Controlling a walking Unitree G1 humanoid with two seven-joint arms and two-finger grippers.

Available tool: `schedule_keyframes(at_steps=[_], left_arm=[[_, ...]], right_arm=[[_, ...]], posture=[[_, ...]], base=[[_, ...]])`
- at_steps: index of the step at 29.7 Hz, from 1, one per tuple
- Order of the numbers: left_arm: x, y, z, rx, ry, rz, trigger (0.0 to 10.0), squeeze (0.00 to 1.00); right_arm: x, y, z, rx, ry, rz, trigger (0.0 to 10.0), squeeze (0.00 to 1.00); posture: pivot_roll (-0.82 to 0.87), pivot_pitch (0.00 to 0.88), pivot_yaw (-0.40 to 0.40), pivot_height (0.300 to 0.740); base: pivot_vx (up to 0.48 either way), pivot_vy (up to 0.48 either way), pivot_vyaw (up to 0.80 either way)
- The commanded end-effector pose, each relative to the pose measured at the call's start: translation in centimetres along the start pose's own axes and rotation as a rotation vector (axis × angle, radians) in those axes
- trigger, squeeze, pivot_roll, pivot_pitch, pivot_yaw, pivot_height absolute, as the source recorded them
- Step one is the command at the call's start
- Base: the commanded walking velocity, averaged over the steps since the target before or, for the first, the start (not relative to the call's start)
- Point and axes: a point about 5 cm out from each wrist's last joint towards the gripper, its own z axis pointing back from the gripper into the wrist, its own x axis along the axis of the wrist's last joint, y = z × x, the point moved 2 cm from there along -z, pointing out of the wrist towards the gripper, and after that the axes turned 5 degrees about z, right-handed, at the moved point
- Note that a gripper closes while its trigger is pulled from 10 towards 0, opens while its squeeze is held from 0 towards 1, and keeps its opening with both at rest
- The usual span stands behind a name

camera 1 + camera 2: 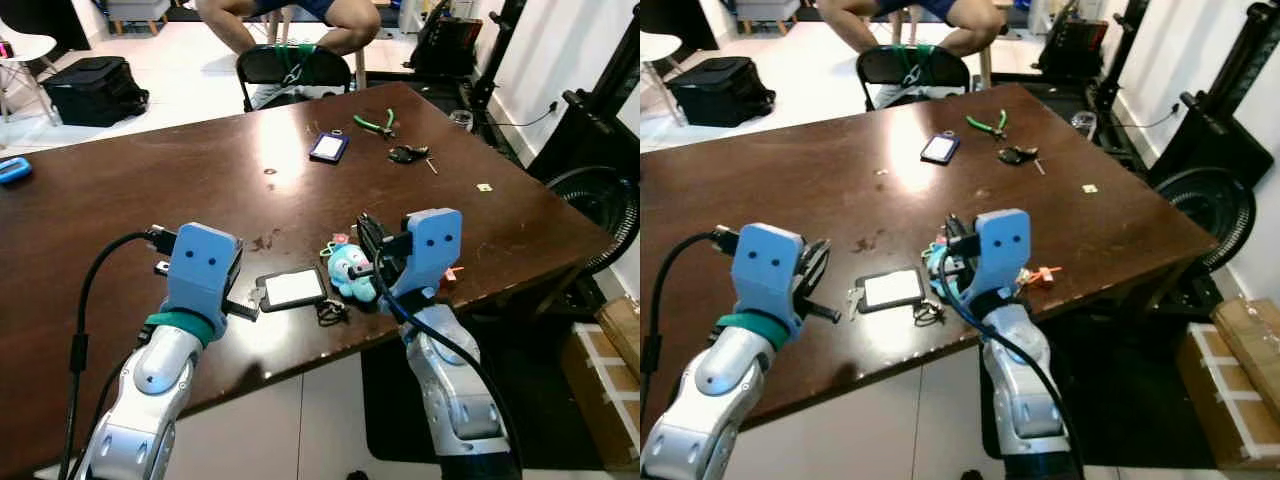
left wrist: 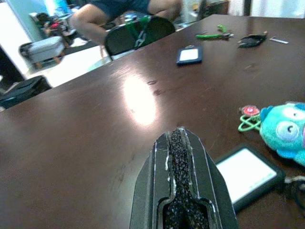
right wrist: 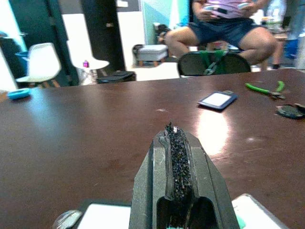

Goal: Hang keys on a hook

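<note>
The key bunch lies near the front edge of the brown table (image 1: 150, 190). It has a blue plush toy (image 1: 350, 272), a black card holder with a white face (image 1: 292, 289), a small pink charm (image 1: 338, 241) and a dark ring with cord (image 1: 331, 312). My left gripper (image 2: 177, 134) is shut and empty, raised well over the table. Its tips are just left of the card holder (image 2: 245, 172). My right gripper (image 3: 172, 131) is also shut and empty. It hovers right over the plush toy, well clear of it.
Further back on the table lie a blue tag (image 1: 328, 147), green pliers (image 1: 375, 123) and a black fob (image 1: 408, 154). A person sits on a black chair (image 1: 293, 65) behind the table. A fan (image 1: 598, 200) stands right of it, with cardboard boxes (image 1: 615, 350) on the floor.
</note>
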Motion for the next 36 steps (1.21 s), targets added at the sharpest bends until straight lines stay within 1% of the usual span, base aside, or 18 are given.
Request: schedule_keyframes(at_steps=[1,9,20,26,29,31,36], left_arm=[[-0.52,0.28,0.15,0.015,0.013,0.000,10.0,0.00],[-0.63,0.30,0.18,0.019,0.014,0.001,10.0,0.00],[-0.72,0.41,0.22,0.025,0.015,-0.001,10.0,0.00],[-0.74,0.41,0.19,0.024,0.013,-0.002,10.0,0.00],[-0.75,0.42,0.18,0.024,0.014,-0.003,10.0,0.00],[-0.76,0.31,0.14,0.021,0.018,-0.001,10.0,0.00],[-0.65,-0.04,0.08,0.006,0.018,0.004,10.0,0.00]], right_arm=[[-0.36,0.34,0.04,0.012,0.014,-0.006,10.0,0.00],[-0.45,0.47,0.03,0.020,0.013,0.019,10.0,0.00],[-0.59,0.54,0.03,0.028,0.018,0.030,10.0,0.00],[-0.60,0.81,0.03,0.063,0.013,0.045,10.0,0.00],[-0.58,0.93,0.05,0.079,0.009,0.047,10.0,0.00],[-0.48,1.11,0.09,0.107,0.001,0.058,10.0,0.00],[-0.31,1.21,0.11,0.121,-0.007,0.056,10.0,0.00]], posture=[[-0.10,0.022,0.076,0.740],[-0.10,0.022,0.076,0.740],[-0.09,0.028,0.073,0.740],[-0.09,0.028,0.073,0.740],[-0.09,0.028,0.073,0.740],[-0.09,0.029,0.072,0.740],[-0.09,0.029,0.072,0.740]], base=[[-0.401,0.000,0.00],[-0.404,0.000,0.00],[-0.402,0.000,0.00],[-0.378,0.000,0.00],[0.000,0.000,0.00],[0.000,0.000,0.79],[0.000,0.000,0.78]])
